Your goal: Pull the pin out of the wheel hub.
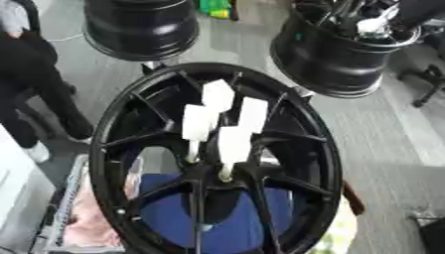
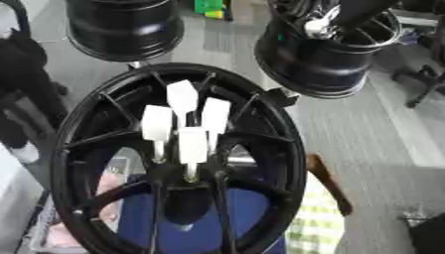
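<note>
Four white pins stand up from the centre of the wheel hub (image 1: 213, 163), chunky block-shaped tops on thin stems. Nearest pin (image 1: 233, 146) sits lowest in view. Left pin (image 1: 197, 124), right pin (image 1: 253, 115) and far pin (image 1: 217, 95) fan out behind it. All look seated in the hub centre; none pulled yet.

Only my right hand shows, at the top right of both eye views; the left is out of view, so I can't say whether it's open, curled, or holding anything. No hand-to-pin relation to report beyond that: the pins are dead centre of view and the right hand is off at the top right, clear of them.

Risks as I judge them:
- Pin tops are crowded, nearly touching. Reaching for one, I could knock or catch a neighbour.
- Stems look thin. A sideways pull could bend or jam one; the pull wants to run along the stem.
- Spokes close in around the centre, so fingers could snag coming in low.
- The wheel stands tilted toward me. Tugging hard might shift it.

Two more rims (image 1: 143, 27) sit behind, well apart from the work.
</note>
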Robot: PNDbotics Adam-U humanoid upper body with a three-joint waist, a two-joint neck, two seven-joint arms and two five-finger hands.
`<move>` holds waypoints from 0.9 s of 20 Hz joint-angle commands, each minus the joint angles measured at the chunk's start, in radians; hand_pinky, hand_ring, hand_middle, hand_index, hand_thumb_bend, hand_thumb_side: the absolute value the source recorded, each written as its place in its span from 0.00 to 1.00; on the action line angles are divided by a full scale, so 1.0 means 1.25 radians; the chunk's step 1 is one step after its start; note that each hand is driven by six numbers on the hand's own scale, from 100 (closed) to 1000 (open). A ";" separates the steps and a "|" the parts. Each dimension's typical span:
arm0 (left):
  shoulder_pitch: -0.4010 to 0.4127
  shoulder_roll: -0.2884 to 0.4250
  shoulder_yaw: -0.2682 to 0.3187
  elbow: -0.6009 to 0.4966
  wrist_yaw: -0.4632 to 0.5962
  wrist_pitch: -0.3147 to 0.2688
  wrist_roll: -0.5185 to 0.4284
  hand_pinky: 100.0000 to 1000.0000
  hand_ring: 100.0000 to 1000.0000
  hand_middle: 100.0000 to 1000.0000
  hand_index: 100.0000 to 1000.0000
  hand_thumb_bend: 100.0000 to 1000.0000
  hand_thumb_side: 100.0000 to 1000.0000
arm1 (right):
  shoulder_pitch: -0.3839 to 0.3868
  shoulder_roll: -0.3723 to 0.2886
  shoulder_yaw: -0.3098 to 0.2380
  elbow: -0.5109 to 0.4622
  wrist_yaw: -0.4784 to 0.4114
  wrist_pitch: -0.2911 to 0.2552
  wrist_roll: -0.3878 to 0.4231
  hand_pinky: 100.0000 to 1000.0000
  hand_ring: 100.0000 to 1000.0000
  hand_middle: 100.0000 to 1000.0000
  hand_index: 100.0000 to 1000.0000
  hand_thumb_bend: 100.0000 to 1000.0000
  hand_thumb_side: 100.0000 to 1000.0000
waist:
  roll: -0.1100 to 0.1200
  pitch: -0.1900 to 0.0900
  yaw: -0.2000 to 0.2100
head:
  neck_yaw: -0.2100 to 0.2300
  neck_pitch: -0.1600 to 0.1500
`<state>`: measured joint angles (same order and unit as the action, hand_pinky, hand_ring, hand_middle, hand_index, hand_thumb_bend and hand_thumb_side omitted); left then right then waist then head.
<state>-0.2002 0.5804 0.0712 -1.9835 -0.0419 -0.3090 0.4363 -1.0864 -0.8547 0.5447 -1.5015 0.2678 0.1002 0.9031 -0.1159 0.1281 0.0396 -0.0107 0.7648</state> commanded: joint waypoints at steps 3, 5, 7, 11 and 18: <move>-0.006 0.022 0.003 -0.013 0.007 0.001 -0.002 0.74 0.79 0.71 0.84 0.13 0.51 | -0.044 0.052 0.033 0.065 0.004 -0.028 0.003 0.88 0.87 0.83 0.88 0.04 0.61 | 0.007 -0.013 0.001 | -0.012 0.004; -0.010 0.022 0.002 -0.013 0.009 0.000 -0.003 0.74 0.79 0.71 0.84 0.13 0.51 | -0.050 0.069 0.045 0.077 -0.002 -0.033 0.003 0.88 0.88 0.83 0.88 0.04 0.61 | 0.006 -0.014 0.002 | -0.015 0.004; -0.014 0.020 0.001 -0.013 0.011 0.000 -0.004 0.74 0.79 0.71 0.84 0.13 0.51 | -0.055 0.082 0.054 0.088 -0.008 -0.035 0.003 0.88 0.88 0.84 0.89 0.05 0.60 | 0.006 -0.014 0.004 | -0.014 0.004; -0.016 0.020 -0.001 -0.013 0.015 0.003 -0.006 0.74 0.79 0.71 0.84 0.13 0.51 | -0.056 0.098 0.063 0.106 -0.019 -0.040 0.003 0.88 0.88 0.85 0.90 0.12 0.53 | 0.005 -0.014 0.007 | -0.015 0.004; -0.020 0.018 0.000 -0.013 0.018 0.002 -0.006 0.74 0.79 0.71 0.84 0.13 0.51 | -0.059 0.110 0.077 0.109 -0.047 -0.048 0.003 0.88 0.88 0.84 0.90 0.17 0.47 | 0.006 -0.016 0.008 | -0.006 0.004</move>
<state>-0.2120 0.5803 0.0656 -1.9835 -0.0257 -0.3062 0.4312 -1.1350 -0.7035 0.6491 -1.3653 0.2229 0.0438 0.9064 -0.1162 0.1239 0.0494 -0.0204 0.7648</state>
